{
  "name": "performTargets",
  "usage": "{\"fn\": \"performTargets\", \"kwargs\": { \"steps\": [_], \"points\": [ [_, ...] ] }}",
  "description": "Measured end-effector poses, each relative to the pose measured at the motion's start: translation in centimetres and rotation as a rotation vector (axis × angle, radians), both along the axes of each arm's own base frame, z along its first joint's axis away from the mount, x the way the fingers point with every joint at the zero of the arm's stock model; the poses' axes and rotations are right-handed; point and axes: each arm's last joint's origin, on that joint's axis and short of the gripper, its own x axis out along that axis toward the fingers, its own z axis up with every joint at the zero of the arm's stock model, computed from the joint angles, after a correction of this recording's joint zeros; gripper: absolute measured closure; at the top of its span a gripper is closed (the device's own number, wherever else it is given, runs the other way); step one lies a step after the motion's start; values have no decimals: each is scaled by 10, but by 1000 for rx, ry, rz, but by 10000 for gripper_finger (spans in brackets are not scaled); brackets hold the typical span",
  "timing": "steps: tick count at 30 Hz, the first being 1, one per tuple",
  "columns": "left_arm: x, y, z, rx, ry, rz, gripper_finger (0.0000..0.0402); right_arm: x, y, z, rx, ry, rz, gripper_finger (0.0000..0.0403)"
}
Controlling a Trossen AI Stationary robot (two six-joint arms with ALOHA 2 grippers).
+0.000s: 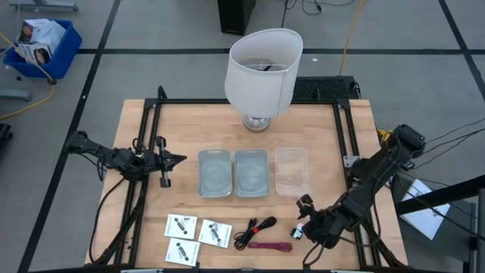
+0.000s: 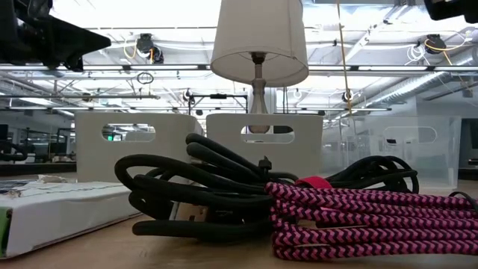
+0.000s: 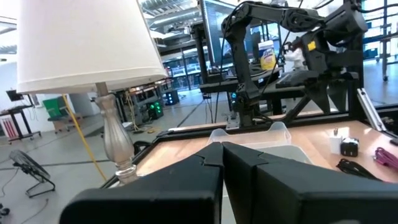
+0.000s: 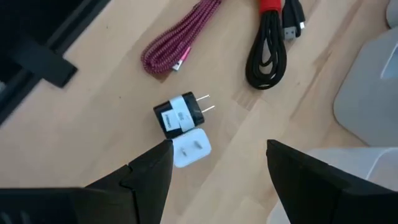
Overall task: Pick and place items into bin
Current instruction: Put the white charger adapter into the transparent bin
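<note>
Nothing is binned yet: I see all three bins [image 1: 251, 171] empty. My right end effector [image 4: 214, 163] hovers open, holding nothing, over the plug block [image 4: 182, 124]; left end effector [image 1: 176, 160] waits shut.

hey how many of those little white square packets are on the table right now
3, all at the table's front left: one packet, a second just right of it, a third nearest the front edge. None looks hidden.

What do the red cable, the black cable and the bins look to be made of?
Red cable: braided fabric sheath, zigzag weave. Black cable: smooth matte rubber or plastic. Bins: probably plastic, translucent or clear, with the table's wood showing through the clearest one.
</note>
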Motion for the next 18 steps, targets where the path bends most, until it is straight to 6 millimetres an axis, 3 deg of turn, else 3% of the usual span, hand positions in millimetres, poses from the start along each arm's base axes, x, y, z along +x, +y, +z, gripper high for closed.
{"fn": "performTargets", "kwargs": {
  "steps": [10, 18],
  "points": [
    [0, 0, 0, -2, 2, -1, 394, 12, -1, -13, 42, 19, 29, 154],
    [0, 0, 0, -4, 2, -1, 394, 7, -4, -29, 52, 50, 59, 154]
  ]
}}
